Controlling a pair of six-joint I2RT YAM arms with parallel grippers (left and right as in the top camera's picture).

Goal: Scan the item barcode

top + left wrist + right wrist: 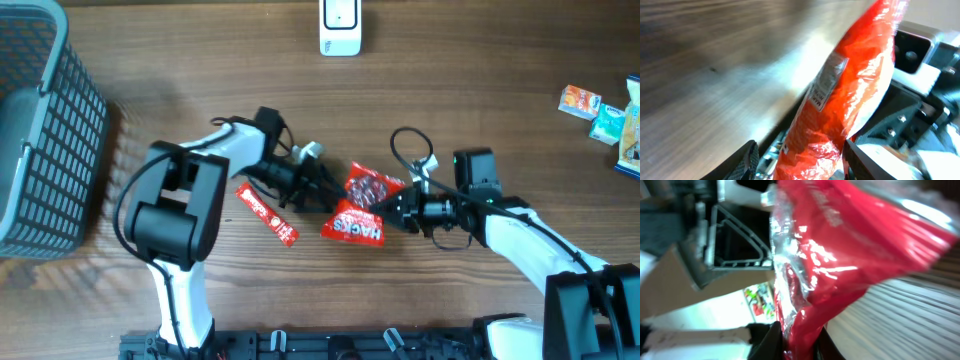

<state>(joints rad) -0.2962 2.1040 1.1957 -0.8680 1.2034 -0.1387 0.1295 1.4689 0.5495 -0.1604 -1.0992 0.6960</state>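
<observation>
red bag (362, 208) pinched in right gripper (796, 342) — left gripper (800, 161) jaws apart around it, white label (826, 82) too blurred to read

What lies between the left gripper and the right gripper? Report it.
The red Hacks candy bag; the overhead view shows it spanning the gap from left gripper to right gripper.

Your item is a red, crinkly plastic candy bag (358, 212) with white "HACKS" lettering, near the middle of the table (480, 90). It's tilted up on edge rather than lying flat, and one face carries a small white printed label (826, 80). The right gripper (395, 211) pinches its right end. The white scanner (340, 26) stands at the far edge, well apart.
</observation>
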